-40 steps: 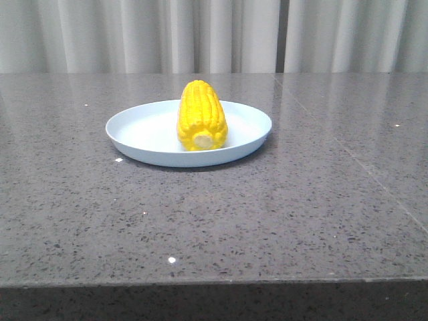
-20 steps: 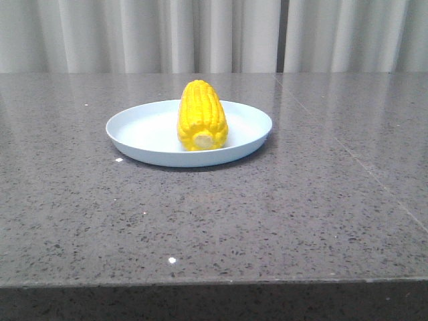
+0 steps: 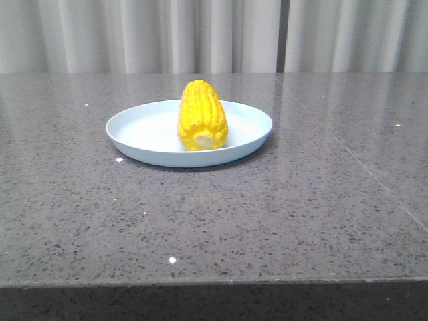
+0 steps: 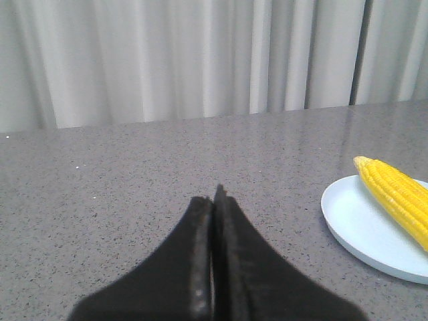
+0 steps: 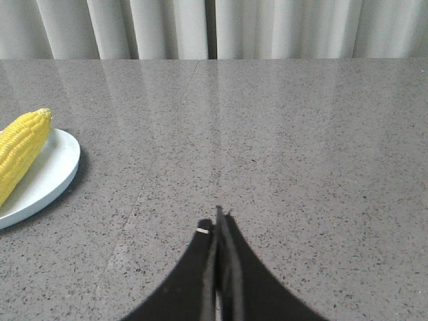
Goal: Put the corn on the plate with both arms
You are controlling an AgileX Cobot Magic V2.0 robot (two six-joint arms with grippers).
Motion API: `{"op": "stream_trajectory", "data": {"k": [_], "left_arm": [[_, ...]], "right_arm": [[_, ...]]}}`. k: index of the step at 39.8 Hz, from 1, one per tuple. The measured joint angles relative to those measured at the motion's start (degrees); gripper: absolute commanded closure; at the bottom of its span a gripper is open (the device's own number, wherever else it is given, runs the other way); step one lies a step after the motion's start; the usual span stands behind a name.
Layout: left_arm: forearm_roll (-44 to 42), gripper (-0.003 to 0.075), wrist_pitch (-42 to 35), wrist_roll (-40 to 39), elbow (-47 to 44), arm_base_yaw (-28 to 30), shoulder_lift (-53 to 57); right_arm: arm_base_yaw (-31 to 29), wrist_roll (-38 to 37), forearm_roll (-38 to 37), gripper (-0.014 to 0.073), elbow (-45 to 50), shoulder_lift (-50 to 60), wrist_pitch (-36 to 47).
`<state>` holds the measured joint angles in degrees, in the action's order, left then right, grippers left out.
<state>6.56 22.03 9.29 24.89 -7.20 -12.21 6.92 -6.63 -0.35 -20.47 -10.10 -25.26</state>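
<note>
The yellow corn point(image 3: 201, 116) lies on the pale blue plate point(image 3: 144, 130) in the middle of the table, its pale stub end toward the camera. No gripper shows in the front view. In the left wrist view, my left gripper point(image 4: 215, 197) is shut and empty, well apart from the plate point(image 4: 361, 224) and corn point(image 4: 398, 194). In the right wrist view, my right gripper point(image 5: 218, 217) is shut and empty too, with the plate point(image 5: 50, 170) and corn point(image 5: 21, 152) off to one side.
The grey speckled stone table point(image 3: 267, 214) has a seam line point(image 3: 334, 147) running right of the plate. Pale curtains point(image 3: 214, 33) hang behind the table's far edge. The near table edge point(image 3: 214, 282) crosses the front view low down.
</note>
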Motion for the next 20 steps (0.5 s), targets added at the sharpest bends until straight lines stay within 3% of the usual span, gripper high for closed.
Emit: {"op": "stream_trajectory", "data": {"k": [20], "left_arm": [[-0.63, 0.0741, -2.58, -0.09, -3.49, 1.92, 3.65]], "right_arm": [[0.0, 0.0, 0.0, 0.0662, 0.0, 0.0, 0.0]]}}
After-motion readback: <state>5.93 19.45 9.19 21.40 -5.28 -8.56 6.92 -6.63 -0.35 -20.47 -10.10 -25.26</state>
